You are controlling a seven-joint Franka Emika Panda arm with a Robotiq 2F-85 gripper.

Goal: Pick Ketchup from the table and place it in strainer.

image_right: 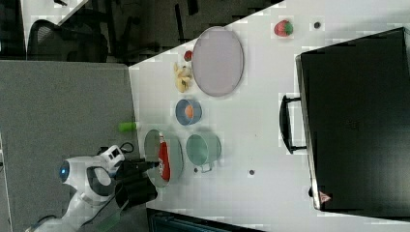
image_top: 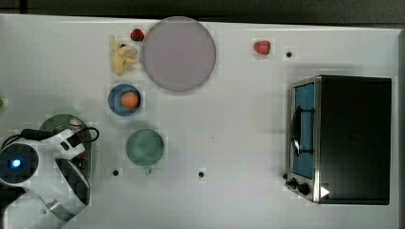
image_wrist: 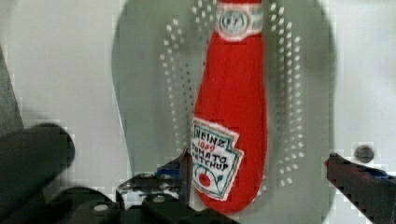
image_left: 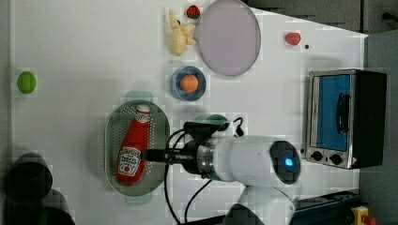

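While the ketchup (image_left: 133, 146) lies inside the strainer (image_left: 160, 123) on the white counter (image_left: 94, 51), the end effector (image_wrist: 261, 179) hangs above, fingers apart; grey partition (image_right: 63, 106) borders the counter.

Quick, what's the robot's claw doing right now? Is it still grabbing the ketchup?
Gripper: open, fingers spread wide on either side of the ketchup, not squeezing it. The bottle lies in the strainer.

A robot lab staged as a mock kitchen — a white tabletop (image_top: 239, 124) with a silver-and-black toaster oven (image_top: 341, 138) at 3 o'clock in the top view, toy plastic strawberries (image_top: 261, 46), and a black office chair (image_right: 63, 43) beyond the table's edge in the right view.
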